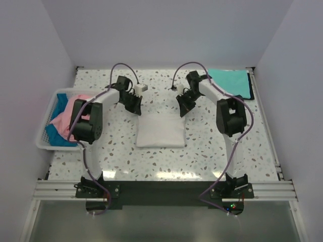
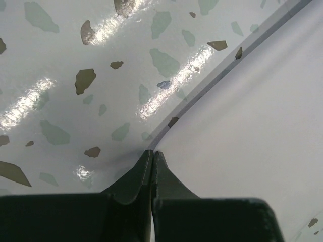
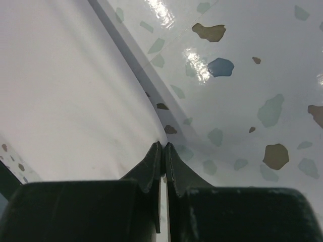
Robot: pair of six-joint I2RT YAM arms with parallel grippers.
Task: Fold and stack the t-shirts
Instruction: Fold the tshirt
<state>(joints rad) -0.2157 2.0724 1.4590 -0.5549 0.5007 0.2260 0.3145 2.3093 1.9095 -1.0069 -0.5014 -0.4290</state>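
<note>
A white t-shirt [image 1: 160,131] lies folded flat in the middle of the table. My left gripper [image 1: 135,108] is at its far left corner and my right gripper [image 1: 180,112] is at its far right corner. In the left wrist view the gripper [image 2: 152,152] is shut with its tips pinching the edge of the white t-shirt [image 2: 252,126]. In the right wrist view the gripper [image 3: 164,144] is shut the same way on the white t-shirt's [image 3: 65,101] edge. A teal t-shirt [image 1: 231,83] lies folded at the far right. A pink t-shirt [image 1: 65,121] and a blue t-shirt [image 1: 61,100] lie crumpled in the basket.
A white lattice basket [image 1: 42,135] stands at the table's left edge. Walls close in the table at the back and on both sides. A pale rail runs along the right edge by the teal shirt.
</note>
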